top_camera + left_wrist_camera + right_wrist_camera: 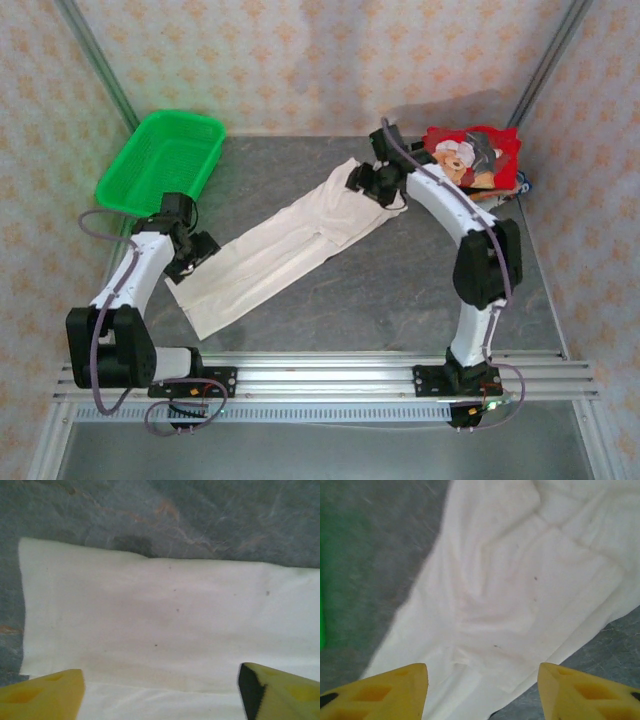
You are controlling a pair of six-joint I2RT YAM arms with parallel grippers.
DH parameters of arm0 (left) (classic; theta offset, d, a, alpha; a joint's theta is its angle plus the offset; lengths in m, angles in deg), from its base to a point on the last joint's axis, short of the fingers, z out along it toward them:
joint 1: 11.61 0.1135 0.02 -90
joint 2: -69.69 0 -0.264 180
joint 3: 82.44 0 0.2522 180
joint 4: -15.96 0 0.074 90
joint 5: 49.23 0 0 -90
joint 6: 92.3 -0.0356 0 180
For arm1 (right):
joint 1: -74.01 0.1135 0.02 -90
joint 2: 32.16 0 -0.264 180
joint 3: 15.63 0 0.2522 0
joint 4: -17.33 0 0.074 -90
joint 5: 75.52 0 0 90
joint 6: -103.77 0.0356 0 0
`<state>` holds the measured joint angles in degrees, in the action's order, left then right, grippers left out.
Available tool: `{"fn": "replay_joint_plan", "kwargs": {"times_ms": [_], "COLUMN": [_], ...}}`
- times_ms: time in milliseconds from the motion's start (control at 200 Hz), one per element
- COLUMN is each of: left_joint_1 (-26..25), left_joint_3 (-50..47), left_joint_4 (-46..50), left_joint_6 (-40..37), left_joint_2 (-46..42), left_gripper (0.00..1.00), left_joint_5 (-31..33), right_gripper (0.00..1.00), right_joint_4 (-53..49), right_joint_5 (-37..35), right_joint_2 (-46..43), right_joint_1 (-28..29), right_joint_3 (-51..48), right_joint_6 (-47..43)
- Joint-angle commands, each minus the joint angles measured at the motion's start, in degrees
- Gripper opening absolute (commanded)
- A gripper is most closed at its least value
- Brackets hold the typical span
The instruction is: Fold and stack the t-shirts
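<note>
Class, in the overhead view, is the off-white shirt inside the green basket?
No, the off-white shirt lies on the table, apart from the green basket.

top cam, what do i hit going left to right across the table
green mesh basket → off-white t-shirt, spread out diagonally → folded red teddy-bear t-shirt

Long shirt (285, 248) lies flat and diagonal across the middle of the desk (400, 290), near end toward the left, far end toward the right; relative to it, basket (160, 160) stands behind-left, well apart, and folded shirt stack (475, 160) behind-right, near its far end.
</note>
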<state>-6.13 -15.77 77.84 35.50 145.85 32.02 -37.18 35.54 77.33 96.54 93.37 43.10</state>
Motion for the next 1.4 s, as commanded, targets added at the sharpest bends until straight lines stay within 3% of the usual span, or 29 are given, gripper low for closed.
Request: {"fn": "replay_joint_plan", "kwargs": {"times_ms": [0, 115, 240, 355, 470, 640, 715, 811, 946, 1021, 1156, 1246, 1391], "left_joint_1": [1.81, 2.17, 2.1, 0.69, -3.81, -11.33, -14.63, -18.18, -24.67, -29.31, -37.45, -37.88, -38.52], "left_joint_3": [-2.82, -4.19, -3.44, -3.85, -4.76, -7.43, -7.74, -7.0, -3.35, -0.5, 5.94, 6.47, 3.73], "left_joint_4": [-3.92, -6.9, -8.35, -7.96, -7.1, -8.49, -9.21, -10.74, -13.99, -17.01, -15.63, -13.91, -13.85], "left_joint_6": [0.32, -0.04, -1.3, -0.42, 1.61, 8.37, 11.35, 14.6, 19.21, 22.31, 23.09, 22.36, 23.18], "left_joint_2": [3.3, 7.03, 13.19, 15.62, 15.66, 16.46, 16.82, 17.99, 21.13, 22.66, 23.98, 21.51, 14.72], "left_gripper": [0.66, 0.52, 0.37, 0.36, 0.36, 0.37, 0.38, 0.39, 0.41, 0.44, 0.49, 0.55, 0.67], "left_joint_5": [-2.21, -1.43, -0.3, -0.38, 0.06, -3.8, -5.93, -9.4, -17.5, -22.63, -25.36, -24.92, -25.02], "right_gripper": [0.47, 0.36, 0.34, 0.34, 0.33, 0.35, 0.37, 0.41, 0.46, 0.53, 0.61, 0.66, 0.73], "right_joint_4": [2.33, 1.99, -0.21, -5.56, -8.46, -11.46, -3.9, 14.74, 37.86, 41.4, 39.38, 27.09, 8.96], "right_joint_5": [-1.15, -5.47, -10.41, -13.93, -15.15, -10.5, -3.36, 5.85, 11.78, 13.74, 18.86, 20.32, 15.14], "right_joint_2": [5.57, 11.78, 18.53, 25.79, 32.71, 46.22, 50.41, 52.39, 58.05, 62.31, 55.55, 46.69, 28.93], "right_joint_1": [0.12, -0.1, -0.27, -1.17, -2.59, -4.39, -5.2, -5.6, -5.74, -5.91, -5.83, -6.07, -6.76], "right_joint_3": [-0.74, 1.69, 8.42, 18.45, 28.9, 52.35, 56.89, 54.97, 59.88, 67.17, 62.14, 59.7, 49.69], "right_joint_6": [4.86, 6.83, 7.68, 8.79, 10.69, 12.78, 15.49, 21.66, 34.06, 39.09, 34.14, 23.59, 10.41]}}
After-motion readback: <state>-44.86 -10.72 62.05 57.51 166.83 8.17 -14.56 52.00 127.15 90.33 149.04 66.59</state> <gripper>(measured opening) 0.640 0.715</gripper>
